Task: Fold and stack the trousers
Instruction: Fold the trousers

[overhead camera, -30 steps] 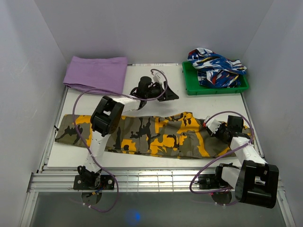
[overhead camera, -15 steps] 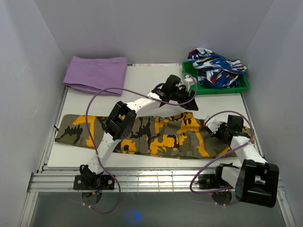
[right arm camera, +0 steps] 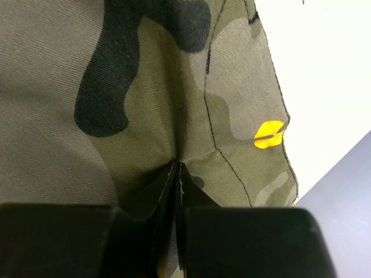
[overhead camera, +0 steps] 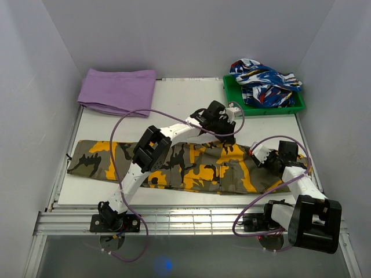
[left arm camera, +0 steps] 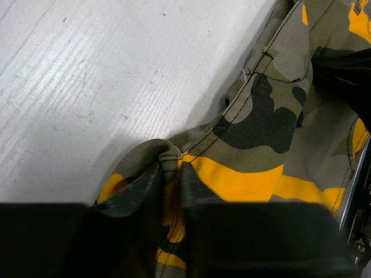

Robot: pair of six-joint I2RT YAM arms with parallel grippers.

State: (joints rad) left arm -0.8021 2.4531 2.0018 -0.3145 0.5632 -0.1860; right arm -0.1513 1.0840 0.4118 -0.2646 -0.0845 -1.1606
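The camouflage trousers lie spread left to right across the near half of the white table. My left gripper reaches over them to their far edge, right of centre. In the left wrist view its jaws pinch a bunched fold of the trousers' hem. My right gripper rests on the right end of the trousers. Its jaws are shut tight on a pinched ridge of the olive fabric.
A folded purple cloth lies at the back left. A green tray at the back right holds a blue, white and red garment. Walls close in on both sides.
My left arm swung right from the back middle of the table, came down onto the trousers' far edge, and its jaws closed on the fabric. The right arm has not moved.
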